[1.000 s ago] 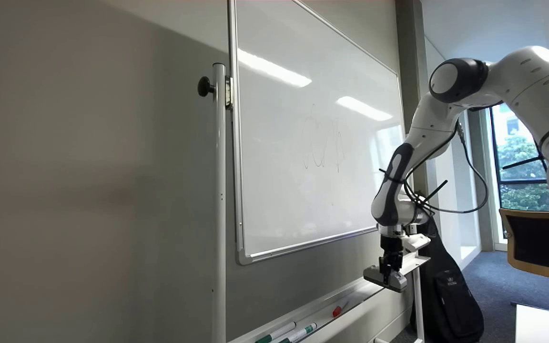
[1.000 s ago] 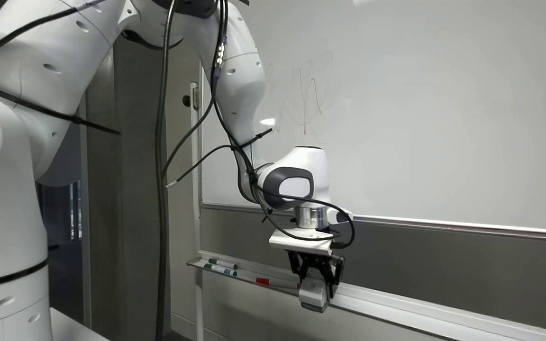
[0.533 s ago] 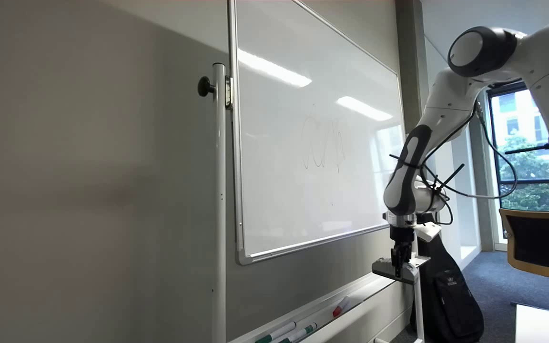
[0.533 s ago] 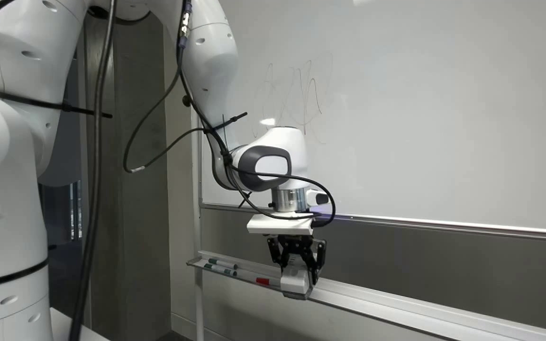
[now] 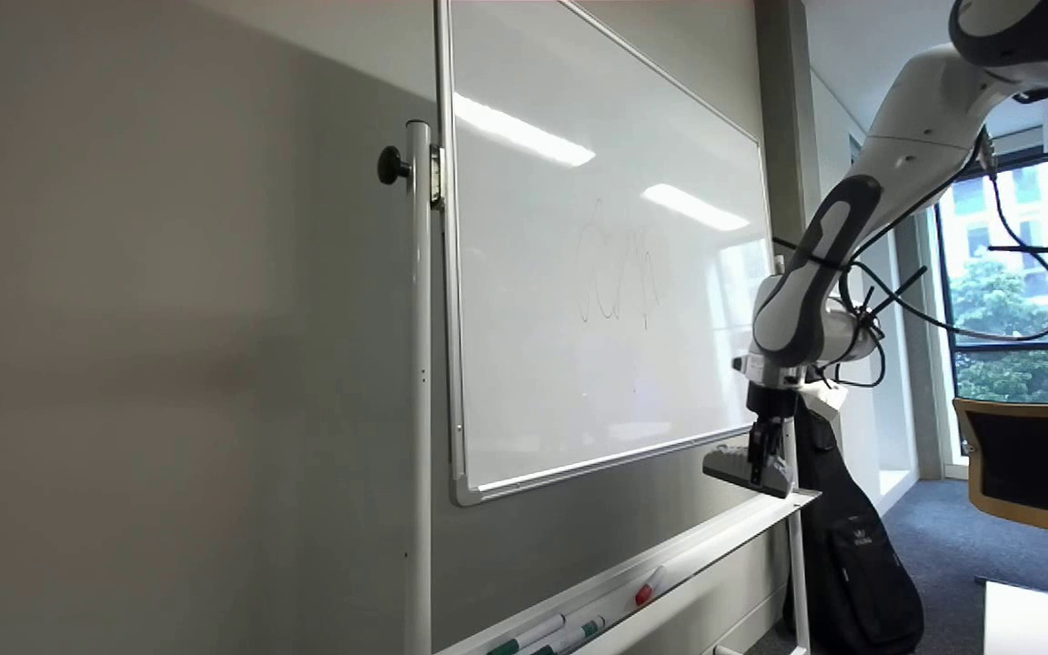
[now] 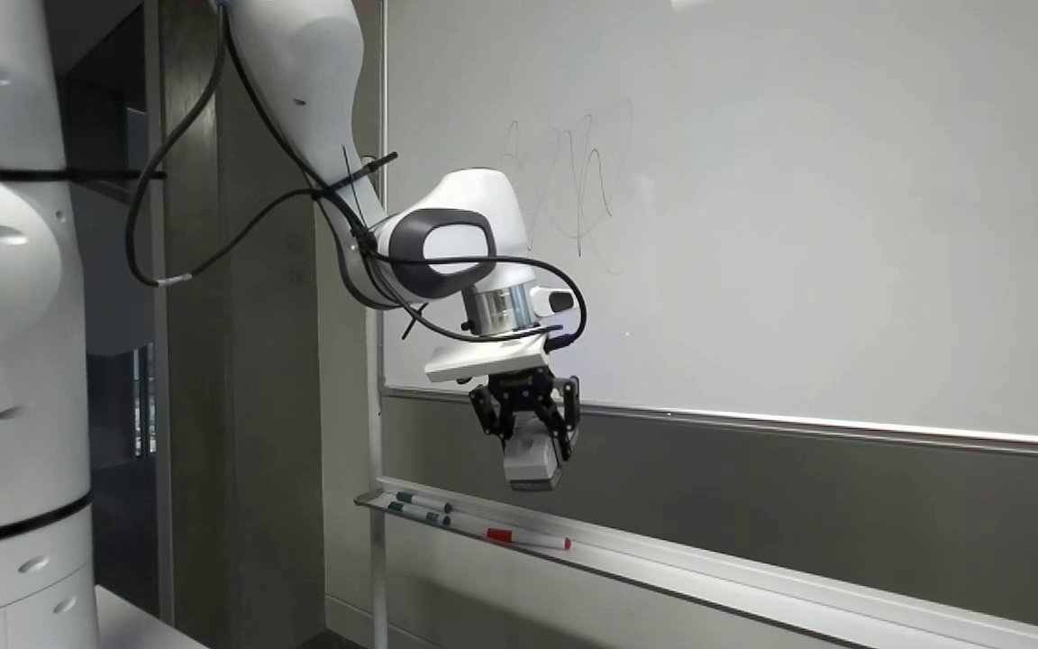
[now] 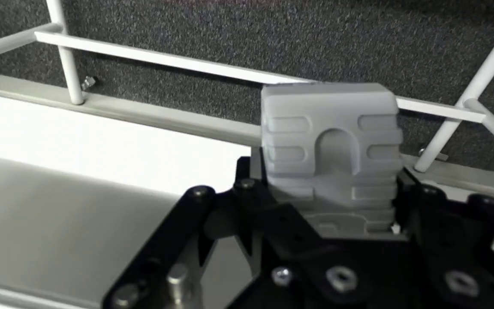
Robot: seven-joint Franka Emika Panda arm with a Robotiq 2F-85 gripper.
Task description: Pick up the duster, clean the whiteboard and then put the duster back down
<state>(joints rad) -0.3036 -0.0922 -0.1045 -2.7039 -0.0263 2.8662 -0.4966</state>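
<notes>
In an exterior view I saw a chair (image 5: pixel 1029 464) and a black bag (image 5: pixel 861 546); the wrist view had neither, but gave white bars (image 7: pixel 165 61) over carpet (image 7: pixel 178 25). Only there did the duster (image 7: pixel 332 159) show its moulding: an arched hollow between short ribs, all pale grey. Both exterior views showed its darker underside. The gripper (image 6: pixel 534 448) held it tilted in the air, jaws clamped on both sides, clear of the tray (image 6: pixel 735 590), the scribbled whiteboard (image 6: pixel 843 225) behind.
</notes>
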